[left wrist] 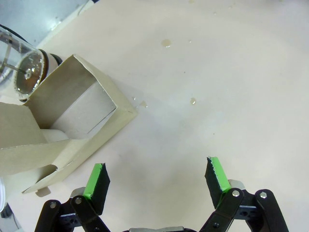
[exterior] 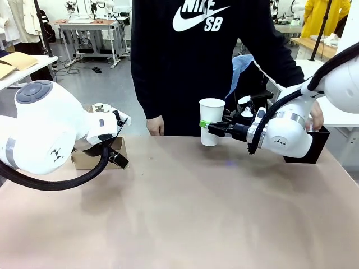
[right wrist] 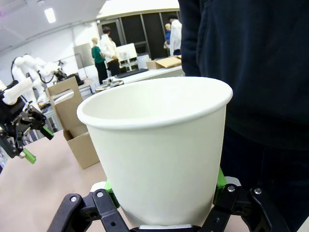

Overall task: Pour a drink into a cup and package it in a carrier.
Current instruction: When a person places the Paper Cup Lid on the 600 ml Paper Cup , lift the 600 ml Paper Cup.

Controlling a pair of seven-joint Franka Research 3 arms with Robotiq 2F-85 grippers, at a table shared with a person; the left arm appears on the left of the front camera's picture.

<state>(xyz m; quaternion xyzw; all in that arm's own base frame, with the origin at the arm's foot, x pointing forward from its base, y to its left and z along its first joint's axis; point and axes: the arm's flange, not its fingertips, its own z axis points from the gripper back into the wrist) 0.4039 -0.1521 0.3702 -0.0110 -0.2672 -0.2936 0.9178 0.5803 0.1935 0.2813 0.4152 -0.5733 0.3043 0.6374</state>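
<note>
The white paper cup stands upright and empty near the table's far edge, in front of the person. My right gripper is shut on its lower half. In the right wrist view the cup sits between the green pads. The brown cardboard carrier is at the far left, partly behind my left arm. My left gripper hangs open and empty over bare table beside the carrier. A clear glass jar with a metal-rimmed top is just behind the carrier. The drink in it cannot be made out.
A black box sits at the right table edge behind my right arm. One of the person's hands hangs by the far edge, the other is at the black box. A few small drops lie on the table near the carrier. The near half of the table is free.
</note>
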